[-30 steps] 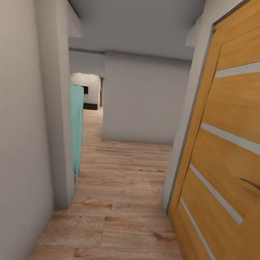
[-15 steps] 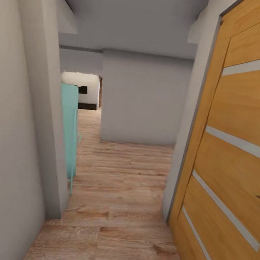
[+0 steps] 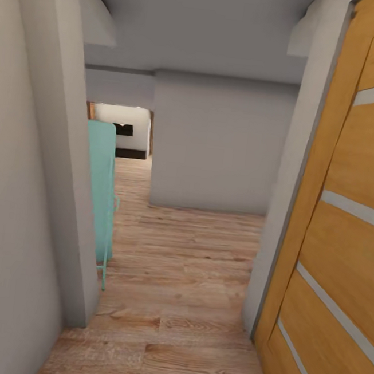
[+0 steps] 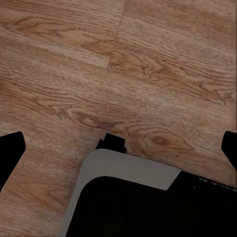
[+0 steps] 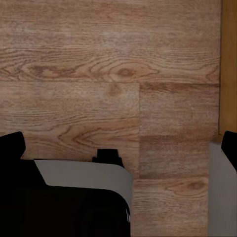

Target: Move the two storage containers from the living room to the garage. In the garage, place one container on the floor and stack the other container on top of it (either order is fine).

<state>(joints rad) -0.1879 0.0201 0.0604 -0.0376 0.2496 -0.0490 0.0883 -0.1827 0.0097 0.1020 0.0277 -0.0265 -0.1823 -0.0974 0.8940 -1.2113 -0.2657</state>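
Observation:
The two storage containers are out of view. I am in a narrow hallway with a light wood-plank floor. An orange-wood door with pale glass slats stands shut close on my right. My left gripper hangs open over the planks, its dark fingertips wide apart with nothing between them. My right gripper is open and empty too, above the planks beside the grey edge of my own base. The garage's dark concrete floor is out of view.
A pale grey wall juts in close on the left, with a turquoise piece of furniture behind its corner. A grey wall closes the hallway ahead. A passage on its left leads to a bright room far back.
The whole picture has shifted: the camera moved forward and slightly left. The door sits further right in the picture and its handle has slid out of frame.

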